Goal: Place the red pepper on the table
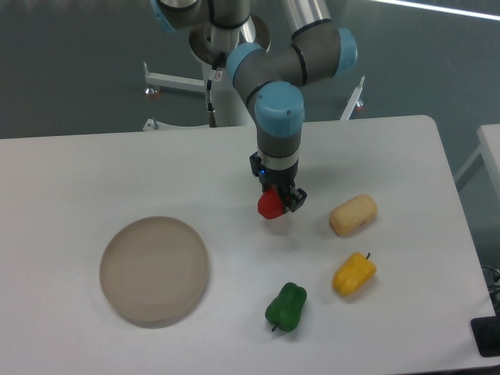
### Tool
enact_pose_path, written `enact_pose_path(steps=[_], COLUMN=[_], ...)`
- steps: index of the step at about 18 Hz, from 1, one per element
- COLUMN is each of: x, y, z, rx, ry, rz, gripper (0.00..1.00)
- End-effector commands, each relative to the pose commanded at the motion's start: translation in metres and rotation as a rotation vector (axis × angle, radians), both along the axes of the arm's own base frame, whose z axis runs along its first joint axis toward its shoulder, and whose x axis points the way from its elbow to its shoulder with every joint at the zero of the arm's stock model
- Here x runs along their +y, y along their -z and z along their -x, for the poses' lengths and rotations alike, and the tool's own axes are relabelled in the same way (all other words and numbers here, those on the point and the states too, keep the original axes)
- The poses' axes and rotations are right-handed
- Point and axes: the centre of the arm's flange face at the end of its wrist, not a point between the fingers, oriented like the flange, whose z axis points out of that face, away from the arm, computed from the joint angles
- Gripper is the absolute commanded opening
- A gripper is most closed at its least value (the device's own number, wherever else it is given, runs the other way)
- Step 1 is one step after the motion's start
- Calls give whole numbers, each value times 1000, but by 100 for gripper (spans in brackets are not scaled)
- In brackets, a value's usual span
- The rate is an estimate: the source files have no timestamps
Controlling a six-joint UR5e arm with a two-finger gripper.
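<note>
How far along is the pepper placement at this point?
Done: the red pepper is picked up, gripped in the claw. In hand: it is carried over the table, between the plate and the beige loaf-shaped item. Left: lowering it, opening the claw and pulling away. Whether it touches the surface is unclear.
</note>
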Motion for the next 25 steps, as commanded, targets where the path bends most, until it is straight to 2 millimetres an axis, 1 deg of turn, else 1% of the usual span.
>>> enact_pose_path(steps=[2, 20, 25], x=[0, 3, 3], y=[-1, 17, 16], z=[0, 2, 3], rx=[0, -6, -5], ry=[0, 1, -5], rz=[0, 25, 23], gripper=[59, 59, 60])
